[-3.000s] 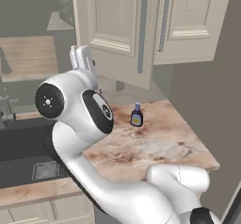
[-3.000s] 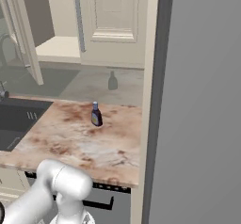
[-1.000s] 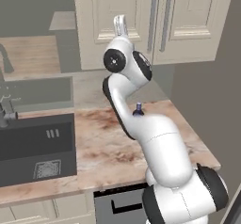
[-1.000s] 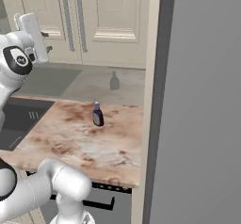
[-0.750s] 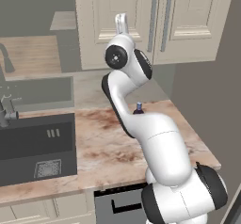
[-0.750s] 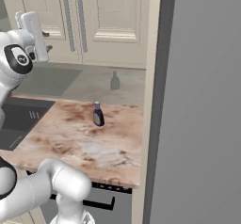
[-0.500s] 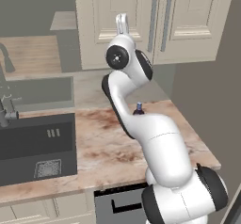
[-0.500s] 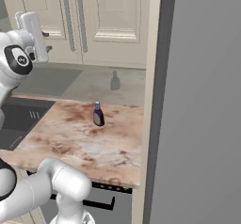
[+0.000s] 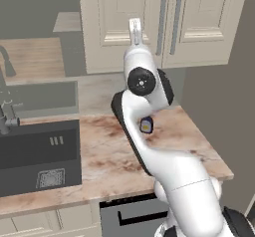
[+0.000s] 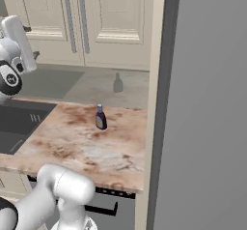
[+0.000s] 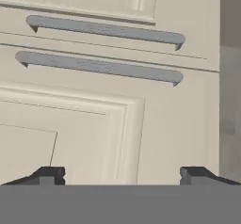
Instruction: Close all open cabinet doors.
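Wall cabinet doors [image 9: 149, 17] sit above the countertop [image 9: 184, 141], both lying flush w/ the cabinet face, their grey bar handles [image 11: 99, 65] running side by side at the meeting edges; no gap shows btwn them, so the closing step looks done for this pair. Arm is raised, gripper [image 11: 122, 173] held just in front of the left-hand door panel, facing it square-on, a pose consistent w/ pressing a door home; whether it touches the panel cannot be told. Claw is released: the two dark tips stand well apart at the bottom of the hand view, nothing btwn them. Small bottle [image 10: 100, 117] stands upright near the back edge of the countertop, toward its right end, well apart from the arm. Surface is mottled brown-pink stone; dark sink [image 9: 40, 151] w/ faucet [image 9: 6, 121] is set into its left part. Grey backsplash runs behind; a tall grey panel [image 10: 207, 103] bounds the right edge. Base-cabinet fronts lie below the front edge.
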